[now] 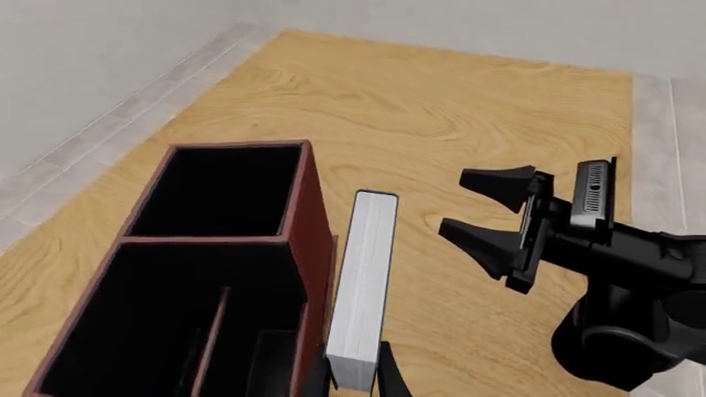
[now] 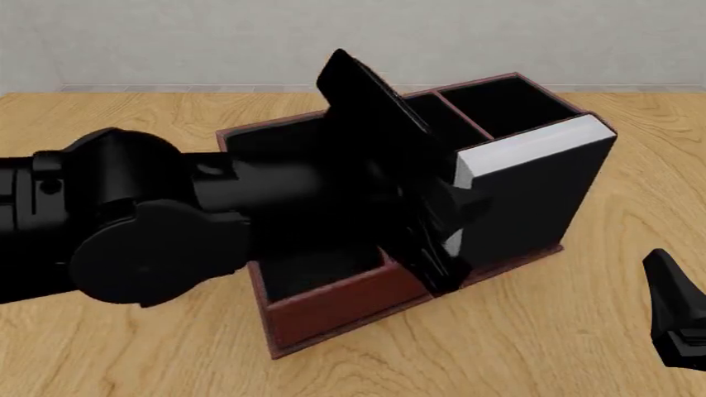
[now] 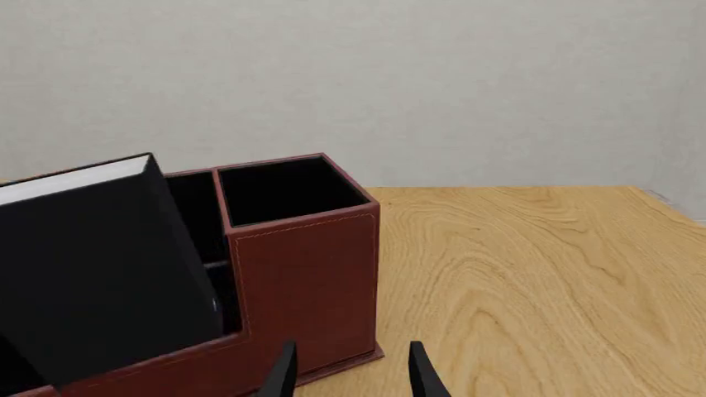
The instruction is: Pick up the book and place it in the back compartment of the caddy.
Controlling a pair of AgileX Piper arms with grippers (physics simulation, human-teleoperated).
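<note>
While the front view hides the grasp behind the left arm, the left wrist view shows the left gripper clamping the book, its white page block beside the reddish-brown caddy, above the woodgrain counter. Right gripper spread, holding nothing.

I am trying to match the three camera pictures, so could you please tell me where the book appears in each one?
Left wrist view: the book runs up from the bottom edge, page block showing, between the left gripper's fingers, right of the caddy.
Front view: right of centre, tilted, beside the caddy's right wall, partly behind the left arm.
Right wrist view: at the left edge, black cover, leaning before the caddy.
Shared landmark: the caddy's tall squarish end cell.
</note>
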